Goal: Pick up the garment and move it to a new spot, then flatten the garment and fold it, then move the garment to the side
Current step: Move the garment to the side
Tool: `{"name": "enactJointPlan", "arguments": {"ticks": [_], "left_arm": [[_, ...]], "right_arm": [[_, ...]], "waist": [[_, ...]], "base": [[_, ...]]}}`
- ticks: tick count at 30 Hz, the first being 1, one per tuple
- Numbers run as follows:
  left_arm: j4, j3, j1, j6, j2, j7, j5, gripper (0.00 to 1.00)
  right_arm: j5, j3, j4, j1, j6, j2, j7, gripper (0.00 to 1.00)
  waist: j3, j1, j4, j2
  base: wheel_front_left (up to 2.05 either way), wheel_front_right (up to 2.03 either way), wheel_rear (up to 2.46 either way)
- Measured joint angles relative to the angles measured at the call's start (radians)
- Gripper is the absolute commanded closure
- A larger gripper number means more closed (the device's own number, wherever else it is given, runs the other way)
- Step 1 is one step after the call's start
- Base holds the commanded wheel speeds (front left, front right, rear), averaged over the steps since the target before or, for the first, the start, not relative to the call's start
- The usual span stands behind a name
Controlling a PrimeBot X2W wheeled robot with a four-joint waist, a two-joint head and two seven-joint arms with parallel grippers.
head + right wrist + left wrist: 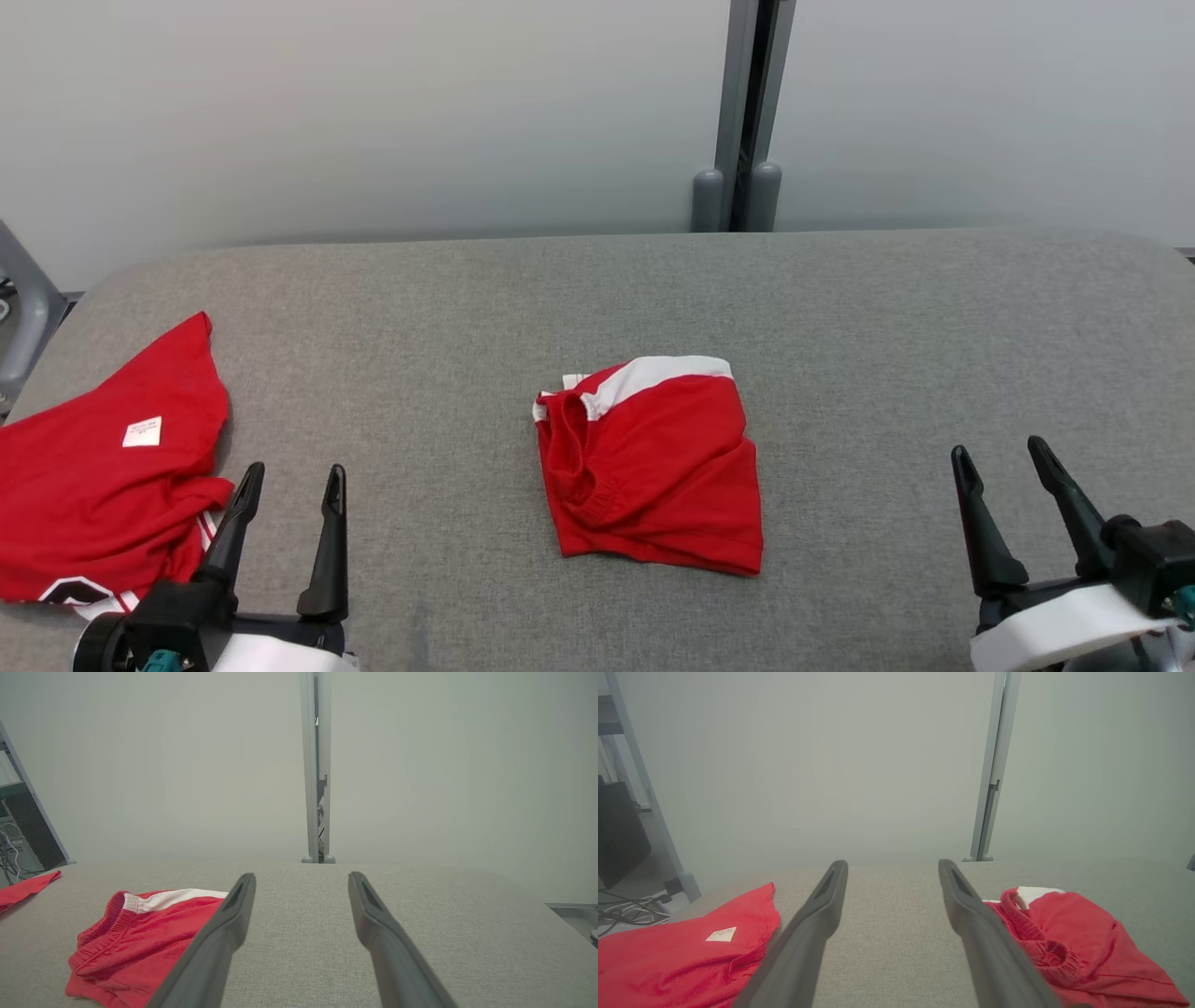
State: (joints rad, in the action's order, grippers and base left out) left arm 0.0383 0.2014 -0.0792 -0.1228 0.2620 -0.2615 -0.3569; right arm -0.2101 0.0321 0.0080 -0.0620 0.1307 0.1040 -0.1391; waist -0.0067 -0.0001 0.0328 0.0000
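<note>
Folded red-and-white fabric garment (649,462) lies mid-frame; left gripper (295,471) and right gripper (999,448) gape wide, empty. Seemingly next: carry it aside.

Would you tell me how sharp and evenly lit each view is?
Head view: soft even light, crisp weave on the grey fabric table, faint shadow under the folded red-and-white shorts. Left wrist view: milky haze, dark left fingers blurred. Right wrist view: same haze, right fingers soft.

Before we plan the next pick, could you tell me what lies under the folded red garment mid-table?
The folded red garment rests on the grey fabric table. Grey fabric shows all around it; what lies directly beneath its layers is covered.
</note>
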Motion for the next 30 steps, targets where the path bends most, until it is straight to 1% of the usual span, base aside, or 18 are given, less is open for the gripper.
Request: {"name": "enactJointPlan", "arguments": {"ticks": [1, 4, 10, 17, 18, 23, 29, 30], "left_arm": [[-0.01, 0.007, 0.014, 0.002, -0.002, 0.0, 0.005, 0.0], [-0.026, 0.019, 0.042, 0.008, -0.008, 0.0, 0.015, 0.0], [-0.04, 0.031, 0.117, 0.027, -0.031, 0.0, 0.024, 0.0], [-0.027, 0.023, 0.186, 0.066, -0.076, 0.0, 0.043, 0.0], [-0.025, 0.019, 0.193, 0.072, -0.084, 0.0, 0.049, 0.0], [-0.013, -0.001, 0.222, 0.101, -0.116, 0.0, 0.069, 0.0], [0.002, -0.026, 0.253, 0.136, -0.144, 0.0, 0.096, 0.0], [0.004, -0.029, 0.254, 0.141, -0.147, 0.0, 0.102, 0.0]], "right_arm": [[0.003, 0.006, 0.007, 0.02, 0.0, 0.025, 0.028, 0.0], [0.001, 0.014, 0.029, 0.069, 0.0, 0.057, 0.064, 0.0], [-0.075, 0.081, 0.106, 0.176, 0.0, 0.111, 0.142, 0.0], [-0.182, 0.231, 0.195, 0.304, 0.0, 0.181, 0.264, 0.0], [-0.199, 0.252, 0.198, 0.319, 0.0, 0.191, 0.267, 0.0], [-0.288, 0.372, 0.207, 0.379, 0.0, 0.236, 0.352, 0.0], [-0.385, 0.446, 0.19, 0.441, 0.0, 0.291, 0.43, 0.0], [-0.396, 0.451, 0.189, 0.446, 0.0, 0.298, 0.435, 0.25]], "waist": [[0.014, 0.0, 0.009, 0.0], [0.046, 0.0, 0.025, 0.0], [0.139, 0.0, 0.07, 0.0], [0.258, 0.0, 0.126, 0.0], [0.274, 0.0, 0.134, 0.0], [0.337, 0.0, 0.162, 0.0], [0.381, 0.0, 0.172, 0.0], [0.384, 0.0001, 0.172, 0.0]], "base": [[0.0, 0.0, 0.0], [0.0, 0.0, 0.0], [0.0, 0.0, 0.0], [0.0, 0.0, 0.0], [0.0, 0.0, 0.0], [0.0, 0.0, 0.0], [0.0, 0.0, 0.0], [0.0, 0.0, 0.0]]}}
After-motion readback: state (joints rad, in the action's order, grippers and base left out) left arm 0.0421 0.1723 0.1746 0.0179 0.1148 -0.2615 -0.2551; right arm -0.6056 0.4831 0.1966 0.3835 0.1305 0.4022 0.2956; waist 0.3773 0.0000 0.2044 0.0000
